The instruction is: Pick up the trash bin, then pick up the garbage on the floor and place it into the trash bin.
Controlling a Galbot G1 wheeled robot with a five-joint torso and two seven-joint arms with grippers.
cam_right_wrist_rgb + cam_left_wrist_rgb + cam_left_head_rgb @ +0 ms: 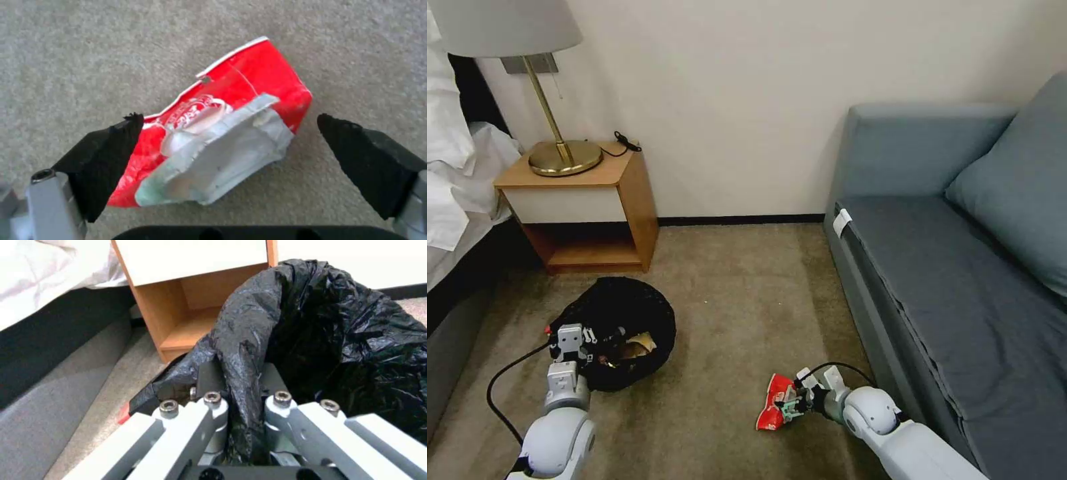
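Left gripper (242, 386): my jaws are clamped on a fold of the black liner at the near rim of the trash bin (627, 300); the bin sits on the floor (740, 300) in front of the nightstand (584, 207), and in the head view I see pale and brownish litter inside it, though I cannot make out which items they are.

Right gripper (229, 136): my jaws stand wide, one black pad on either side of the red snack wrapper (222, 133); the wrapper lies flat on the carpet close to the sofa (960, 280), well apart from the bin; its torn silver inner face is turned up towards my wrist camera; one pad overlaps the wrapper's red edge, the other stands clear of it over bare carpet.

Step in hand, as I judge it: securing the wrapper for transfer to the bin.

Recommendations: bring the pads right down to the pile before closing, since the thin foil offers little height to catch; centre the wrapper between the pads so that the closing stroke bunches it rather than sliding it aside; close fully, as crumpled film gives way; keep the left grip firm on the liner so that the bin mouth stays open and presented.

Risk: a pinch on the loose silver flap alone may tear or slip on lifting.
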